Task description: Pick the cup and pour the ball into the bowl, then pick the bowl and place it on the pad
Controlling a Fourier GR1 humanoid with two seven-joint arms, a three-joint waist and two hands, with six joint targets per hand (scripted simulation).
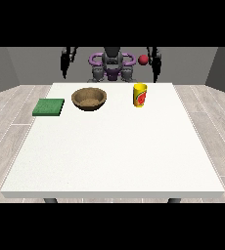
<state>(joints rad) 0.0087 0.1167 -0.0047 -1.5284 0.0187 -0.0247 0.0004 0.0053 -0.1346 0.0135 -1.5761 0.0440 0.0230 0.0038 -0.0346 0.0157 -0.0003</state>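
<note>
You have everything left: cup [140, 94], bowl [89, 98] and pad [49, 107] sit untouched near the worktop's [109, 156] far edge; each robot hand's fingers can't be told.

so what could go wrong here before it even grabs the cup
1. The red ball shows up beside the arm at the view's right, above the yellow cup, not plainly inside it, so there may be nothing to pour.
2. The cup stands apart from the wooden bowl; a pour begun too early could miss.
3. The green pad lies near the table edge, so the bowl could overhang.
</note>
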